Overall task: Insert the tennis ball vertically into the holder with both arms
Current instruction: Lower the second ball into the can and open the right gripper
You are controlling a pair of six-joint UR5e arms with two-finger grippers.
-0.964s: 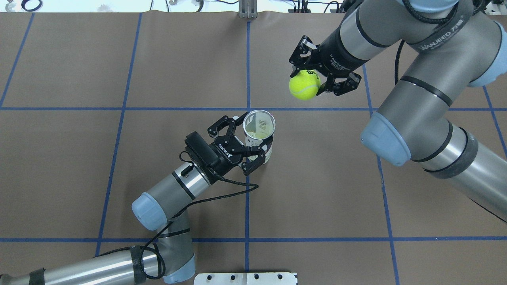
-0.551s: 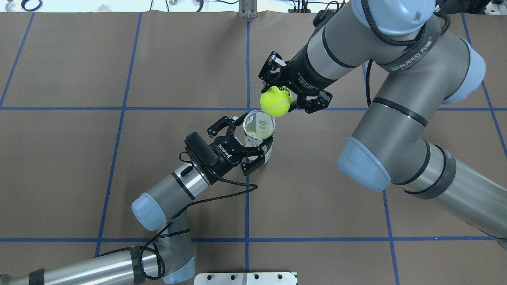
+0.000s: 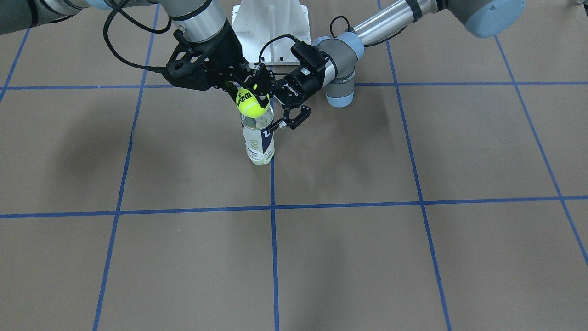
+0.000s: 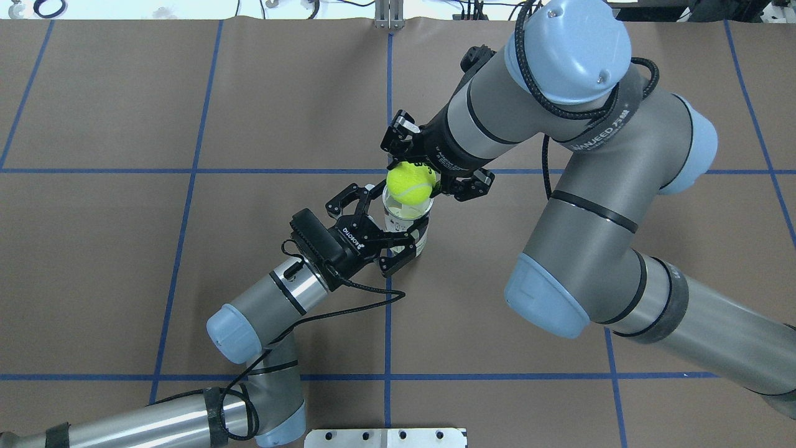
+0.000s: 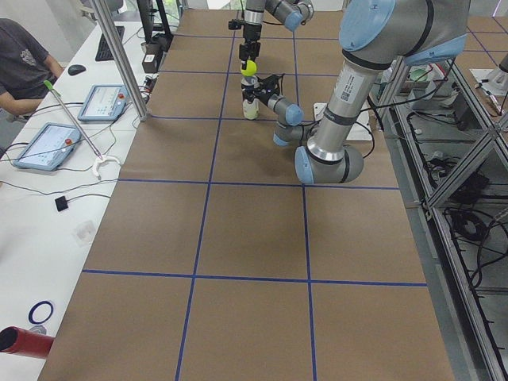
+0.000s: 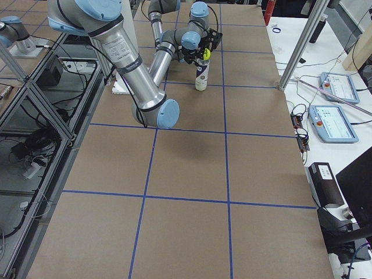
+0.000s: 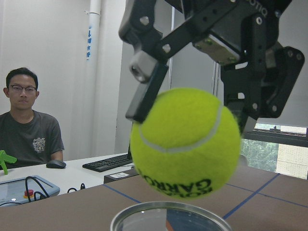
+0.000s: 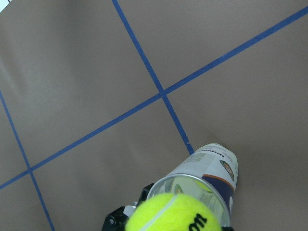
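**Lettering I am finding on my gear, the ball and the can**

My left gripper [image 4: 390,214] is showing "ROBOTIQ" in white on its black body. My right gripper [image 7: 192,110] is showing only the end of that word, "OTIQ", at the top edge of the left wrist view. The black strap [image 4: 600,134] around my right arm [image 4: 584,224] is carrying "WANJEED" in white. The tennis ball [image 7: 185,142] is wearing black print, and I am making out "GARRO". The can [image 3: 259,142] is showing part of a white letter on navy, while its small print is staying too fine to read.
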